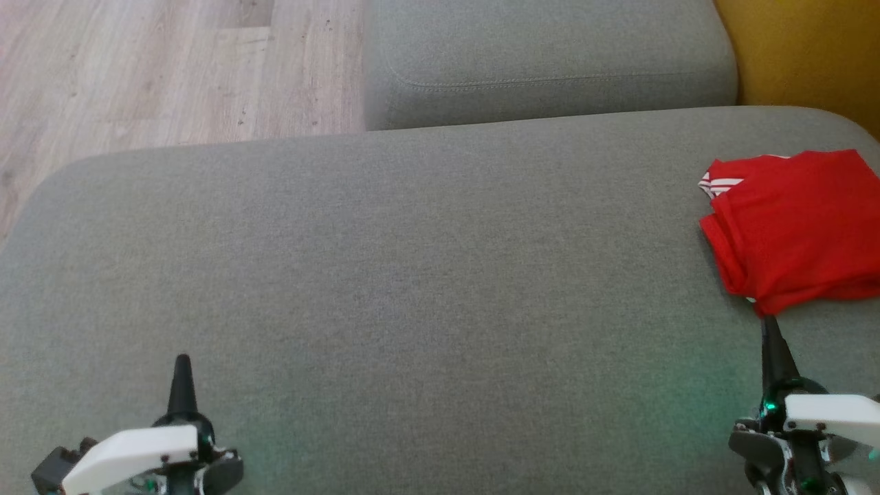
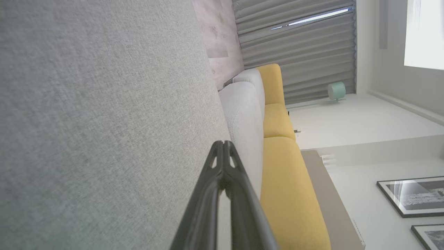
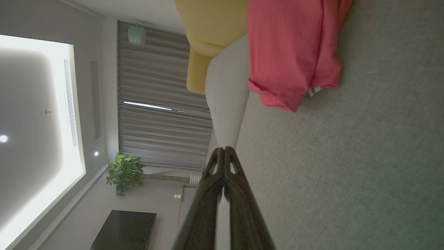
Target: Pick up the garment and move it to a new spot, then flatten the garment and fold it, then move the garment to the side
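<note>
You have the garment (image 1: 790, 230) at the right edge of the head view, a red folded bundle lying on the grey seat (image 1: 412, 275), with white stripes at its upper left corner. In the right wrist view the garment (image 3: 291, 52) sits at the upper middle of the frame, its hemmed edges hanging toward the centre.

Your right gripper (image 1: 768, 330) is at the lower right of the head view, its tip just below the garment's lowest corner. From its wrist view, the right gripper (image 3: 223, 150) has both fingers pressed together at the tips with nothing between them, and bare seat fabric lies between them and the garment.

Your left gripper (image 1: 182, 364) is at the lower left, well apart from the garment. Its wrist view shows the left gripper (image 2: 223, 144) also pinched together and empty.

Beyond the seat, a second grey cushion (image 1: 550, 62) fills the upper middle, a yellow cushion (image 1: 804, 48) the upper right, and wood floor (image 1: 137, 69) the upper left.
</note>
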